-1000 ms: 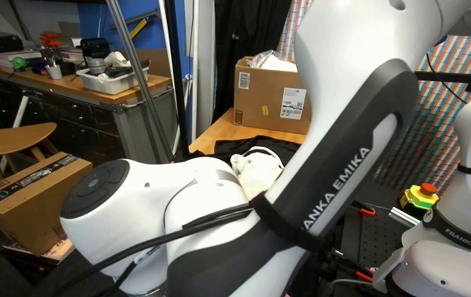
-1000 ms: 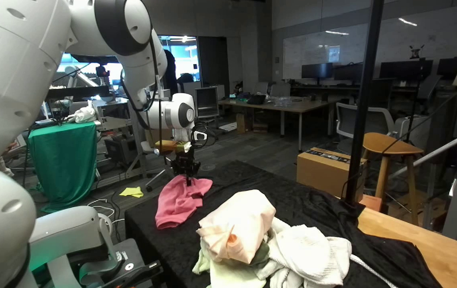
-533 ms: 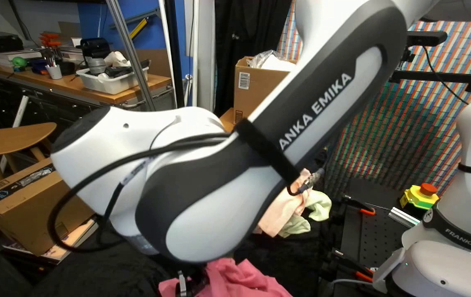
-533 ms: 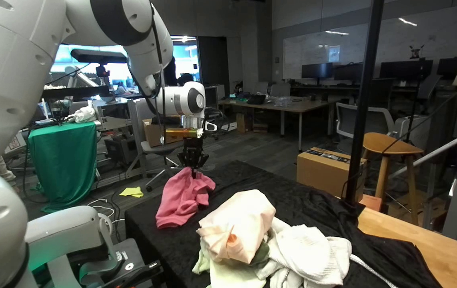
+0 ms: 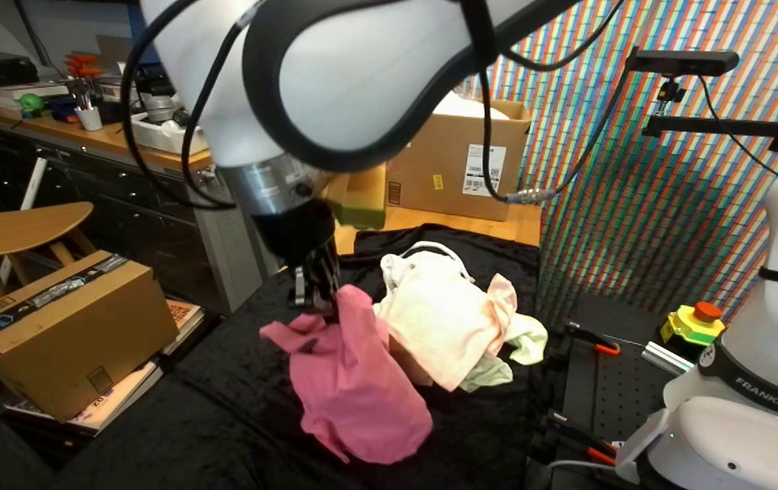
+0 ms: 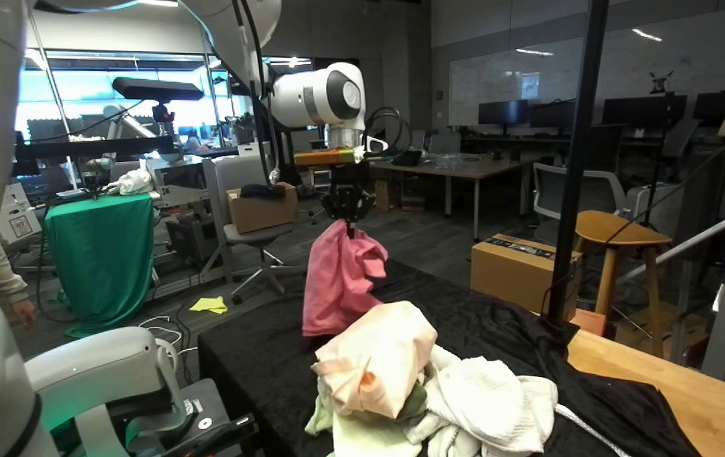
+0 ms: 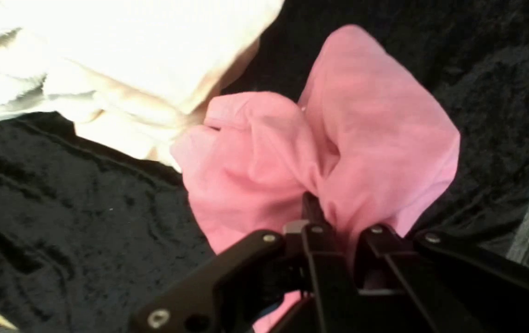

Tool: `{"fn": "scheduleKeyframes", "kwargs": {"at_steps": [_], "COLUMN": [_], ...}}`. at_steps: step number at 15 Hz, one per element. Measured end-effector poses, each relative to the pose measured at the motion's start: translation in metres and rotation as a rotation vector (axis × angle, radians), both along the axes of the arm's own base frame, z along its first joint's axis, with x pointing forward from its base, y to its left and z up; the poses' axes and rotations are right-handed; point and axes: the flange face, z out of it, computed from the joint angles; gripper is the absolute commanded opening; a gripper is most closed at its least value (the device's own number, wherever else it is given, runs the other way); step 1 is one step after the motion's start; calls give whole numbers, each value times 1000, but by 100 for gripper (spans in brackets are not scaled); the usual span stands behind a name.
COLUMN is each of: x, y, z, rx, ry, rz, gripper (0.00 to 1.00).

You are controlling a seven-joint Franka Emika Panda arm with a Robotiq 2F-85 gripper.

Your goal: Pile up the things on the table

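Jaws have got the pink cloth (image 5: 361,395) pinched and dangling over the table (image 5: 225,388), and the pile (image 5: 453,327) it probably goes on sits lower, to their right in an exterior view.

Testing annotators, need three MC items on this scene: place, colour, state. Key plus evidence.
1. State of the gripper?
A. Open
B. Shut on the pink cloth
C. Shut, holding nothing

2. Colour of the table cover?
A. Black
B. White
C. Orange

3. Where is the peach cloth?
A. Held by the gripper
B. Underneath the table cover
C. Partly over the pale green cloth

1 B: pink fabric bunches between the closed jaws in the wrist view.
2 A: it shows black in all three views.
3 C: pale green pokes out from beneath it in both exterior views.
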Motion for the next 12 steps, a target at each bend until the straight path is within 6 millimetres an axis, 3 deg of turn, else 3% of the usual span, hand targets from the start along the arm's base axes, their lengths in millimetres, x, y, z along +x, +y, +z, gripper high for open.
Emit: {"fn": "scheduleKeyframes", "kwargs": {"at_steps": [3,6,9,12], "x": [10,8,-1,-4], "y": [-57,-112,-151,-182], "z": [40,63,67,56], "rx": [21,52,66,59], "ry": [-45,-53,-40,-29], "rz": [-66,-133,-184,-247], "gripper": [4,3,4,5]}}
